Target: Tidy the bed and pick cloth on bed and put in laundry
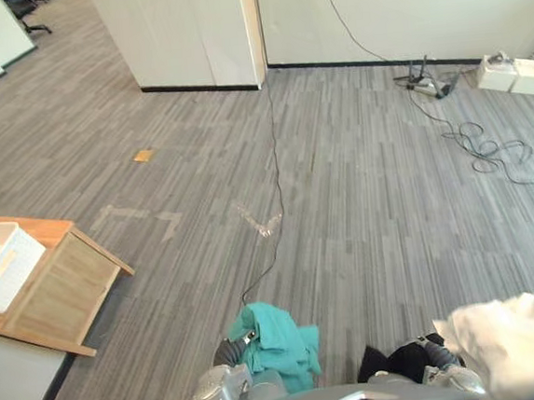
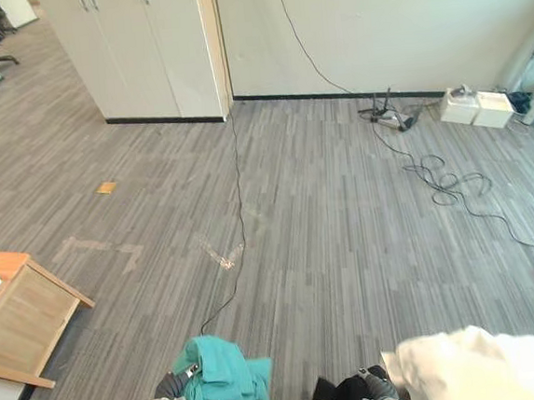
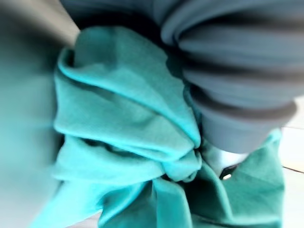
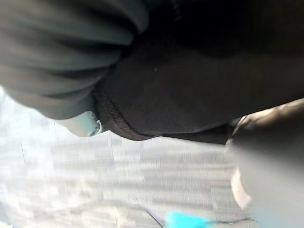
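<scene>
1. The left robot hand [image 3: 237, 80] shows its dark ribbed cover at the near edge, left of centre. The rest is buried under a bunched teal cloth [image 1: 278, 344], and it is clamped on the cloth.
2. The right robot hand [image 4: 61, 61] sits near, right of centre, with its cover against a black cloth [image 1: 398, 362]. It is closed on the black cloth.
3. The teal cloth is heaped on and just beyond the left robot hand, held up off the floor [image 1: 342, 203]. The black cloth lies just left of the right robot hand's cover.
4. A white cloth [image 1: 518, 342] bulges at the near right, just beside the right robot hand. The picture edges cut it off, and what carries it is unclear.
5. At the left a wooden desk [image 1: 64, 283], partly cut off, bears a white basket [image 1: 1, 265], well apart from the cloths.
6. Pale tape marks [image 1: 261, 221] lie on the grey striped floor between the desk and the robot hands.
7. Cabinets [image 1: 187, 29] stand far off. At the far right are a power strip [image 1: 425, 81], white boxes [image 1: 515, 73] and loose cables [image 1: 492, 152].
</scene>
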